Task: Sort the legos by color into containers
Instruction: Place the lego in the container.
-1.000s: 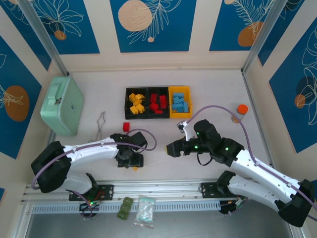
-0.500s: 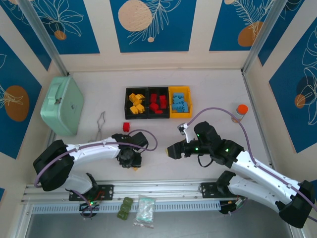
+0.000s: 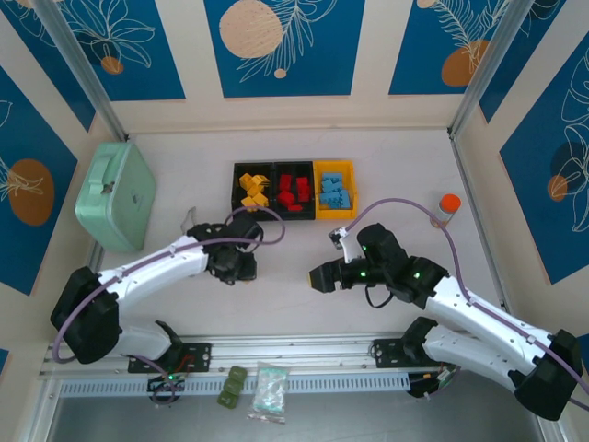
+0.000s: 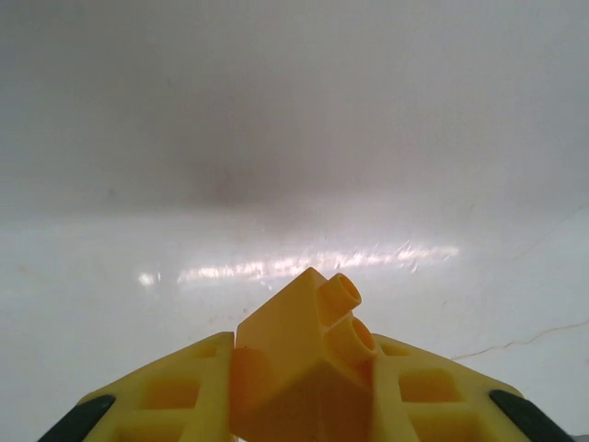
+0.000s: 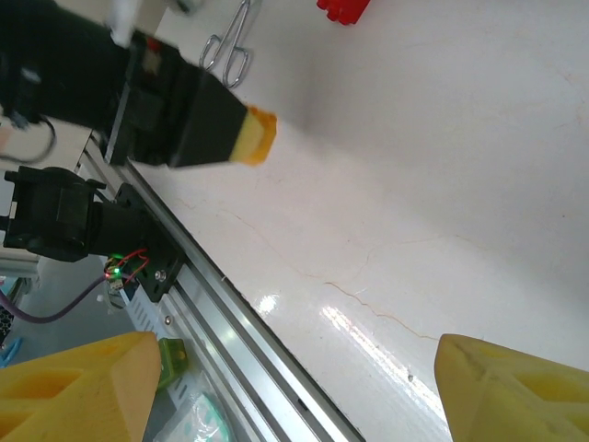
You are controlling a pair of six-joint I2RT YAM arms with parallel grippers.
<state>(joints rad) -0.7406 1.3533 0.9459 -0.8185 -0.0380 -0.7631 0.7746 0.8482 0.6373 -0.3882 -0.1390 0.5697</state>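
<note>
1. A white table [image 3: 405,166] is boxed in by cream walls with blue leaf panels; aluminium posts stand at the far corners; a rail [image 3: 304,348] runs along the near edge.
2. The containers [image 3: 313,175] sit in a row at far centre; the left black bin holds yellow legos [image 3: 252,191], the middle black bin red ones, the yellow bin on the right blue ones.
3. The left gripper [image 4: 304,391] is clamped tight on a yellow lego [image 4: 296,343]; the brick sits pinched between the yellow fingers [image 4: 170,391], studs up and to the right, with bare table ahead; from above, that arm's head lies just near-left of the bins.
4. The right gripper [image 5: 299,387] has its jaws spread wide with nothing between them; it hangs over the table's middle, facing the left arm.
5. A red lego [image 5: 342,7] lies loose on the table beyond the left gripper; a wire clip [image 5: 228,51] lies just beside that arm, which partly covers it from above.
6. A mint case [image 3: 115,195] stands at far left; a bottle [image 3: 448,208] stands near the right wall, well apart from both grippers; olive blocks [image 3: 232,387] and a bag [image 3: 269,391] lie below the rail.
7. Bare table lies between the two grippers, and between the right gripper and the bins.
</note>
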